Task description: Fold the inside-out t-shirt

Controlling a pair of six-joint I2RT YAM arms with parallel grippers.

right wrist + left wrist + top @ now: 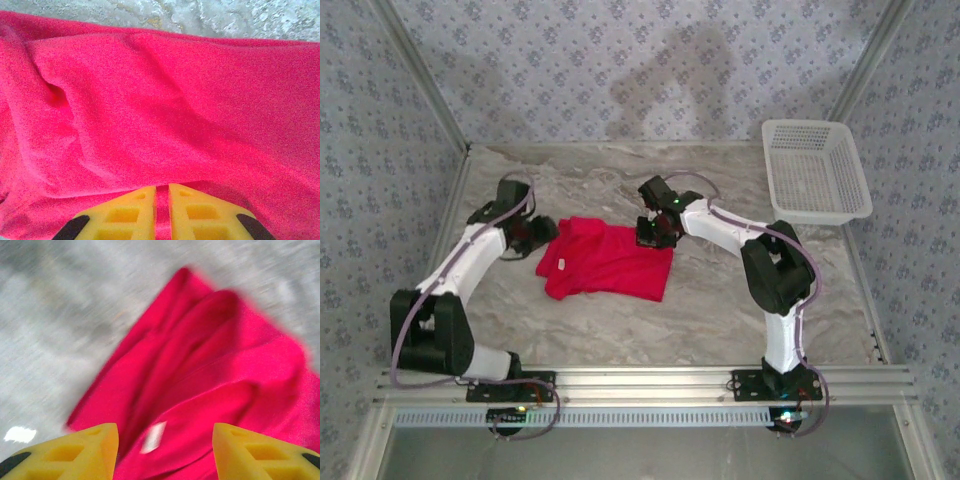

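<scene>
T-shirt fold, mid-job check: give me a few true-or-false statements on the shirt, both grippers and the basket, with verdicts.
1. The left gripper is open over the red t-shirt. True.
2. The right gripper is spread wide above bare table. False: its fingers are almost together with a sliver of red cloth showing between them.
3. The t-shirt lies inside the white basket. False: it lies on the table between the arms, and the basket stands apart at the far right corner.
4. A small white tag shows on the shirt between the left gripper's fingers. True.
</scene>
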